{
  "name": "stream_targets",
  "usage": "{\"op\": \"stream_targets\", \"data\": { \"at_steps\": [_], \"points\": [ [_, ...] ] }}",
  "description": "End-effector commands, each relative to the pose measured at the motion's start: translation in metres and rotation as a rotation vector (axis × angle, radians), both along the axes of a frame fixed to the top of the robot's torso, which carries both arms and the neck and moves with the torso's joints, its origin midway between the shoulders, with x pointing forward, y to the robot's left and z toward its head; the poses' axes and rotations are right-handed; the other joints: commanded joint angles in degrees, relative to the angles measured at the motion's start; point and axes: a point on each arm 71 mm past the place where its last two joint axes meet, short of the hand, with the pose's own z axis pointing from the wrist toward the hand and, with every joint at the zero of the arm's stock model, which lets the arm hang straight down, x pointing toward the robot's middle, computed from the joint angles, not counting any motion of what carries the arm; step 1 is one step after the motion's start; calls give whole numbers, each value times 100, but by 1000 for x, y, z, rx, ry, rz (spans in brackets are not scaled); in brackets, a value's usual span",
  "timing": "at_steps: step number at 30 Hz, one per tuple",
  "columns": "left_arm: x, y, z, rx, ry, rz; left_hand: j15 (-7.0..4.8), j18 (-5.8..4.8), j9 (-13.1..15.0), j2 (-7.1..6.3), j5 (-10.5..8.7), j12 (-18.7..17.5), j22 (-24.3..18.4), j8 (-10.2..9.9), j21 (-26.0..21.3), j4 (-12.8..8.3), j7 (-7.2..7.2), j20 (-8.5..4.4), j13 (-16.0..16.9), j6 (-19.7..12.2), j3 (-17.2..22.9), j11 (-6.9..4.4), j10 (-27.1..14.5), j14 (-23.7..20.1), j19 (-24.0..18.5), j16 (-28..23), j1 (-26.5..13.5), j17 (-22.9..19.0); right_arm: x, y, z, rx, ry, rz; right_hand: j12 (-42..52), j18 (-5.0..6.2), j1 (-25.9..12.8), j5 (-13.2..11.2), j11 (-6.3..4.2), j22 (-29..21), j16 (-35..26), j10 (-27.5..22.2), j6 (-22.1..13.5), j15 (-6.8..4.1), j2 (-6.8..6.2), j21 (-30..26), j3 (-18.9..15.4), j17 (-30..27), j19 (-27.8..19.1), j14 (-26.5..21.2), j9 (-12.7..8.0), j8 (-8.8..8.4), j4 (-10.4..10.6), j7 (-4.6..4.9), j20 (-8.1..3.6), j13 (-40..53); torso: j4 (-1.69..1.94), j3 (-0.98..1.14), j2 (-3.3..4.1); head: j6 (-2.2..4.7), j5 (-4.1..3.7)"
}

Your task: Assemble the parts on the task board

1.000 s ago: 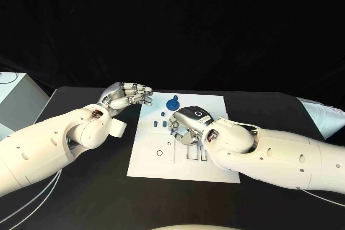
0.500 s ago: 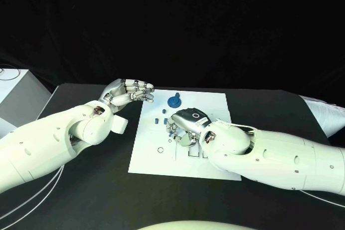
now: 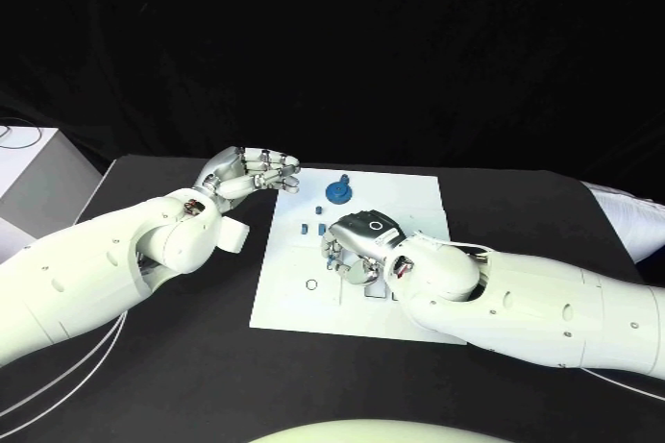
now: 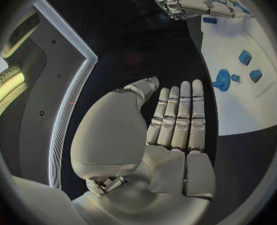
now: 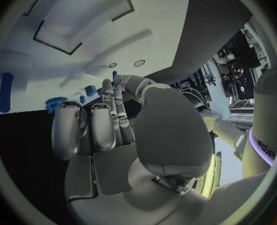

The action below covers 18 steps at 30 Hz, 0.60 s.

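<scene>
Since a second ago my left hand (image 3: 254, 173) has stayed where it was, while my right hand (image 3: 357, 241) stays low over the task board (image 3: 416, 198), hardly shifted. I see the left hand raised off the left far corner of the board, palm turned inward, its fingers (image 4: 179, 117) held side by side and bent partway in with nothing in them. The right hand sits knuckles-up over the middle of the board, fingers (image 5: 82, 127) curled down toward the plate; I cannot tell from any view whether a part is caught under them. A blue gear-shaped part (image 3: 339, 188) with a short stem stands near the board's far edge, just beyond the right hand; the left wrist view shows it as a toothed disc (image 4: 223, 80) with two small blue blocks (image 4: 245, 57) close by. A few small blue pieces (image 3: 304, 230) lie on the board just left of the right hand. Nearer me on the left half of the board I make out a small dark ring (image 3: 312, 284). Recessed rectangular pockets (image 5: 82, 15) in the white plate show in the right wrist view, with a long blue bar (image 5: 6, 92) lying apart from the gear (image 5: 55, 103).
</scene>
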Motion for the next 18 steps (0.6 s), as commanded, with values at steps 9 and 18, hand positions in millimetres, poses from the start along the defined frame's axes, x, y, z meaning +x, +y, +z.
{"op": "stream_targets", "data": {
  "at_steps": [9, 18],
  "points": [
    [0, -2, 1, -12, -6, -7, 8, 27, -10, -17, -12, -25, -11, -34, -28, 5, 31, 21, 7, 1, -29, 2, -51, -45, -14, -29, -58, 9, -1, 3, -6, -46, -36, 14, 12, -113, 3, -36, 18, 7, 25, 32, 28, -34, 26, 38, -12, -11, 70, 239, 14, 40, -22, -1, -9, 2, 3, 0, 0, -51, 25],
    [0, -2, 1, -11, -5, -9, 10, 28, -12, -18, -12, -27, -15, -38, -36, 6, 33, 24, 7, -1, -31, 4, -53, -47, -14, -34, -55, 14, -1, 2, -9, -53, -35, 11, 12, -113, 0, -44, 17, 11, 34, 32, 28, -35, 23, 41, -16, -3, 71, 241, 18, 42, -24, -2, -9, 2, 1, -5, -2, -86, 39]
  ]
}}
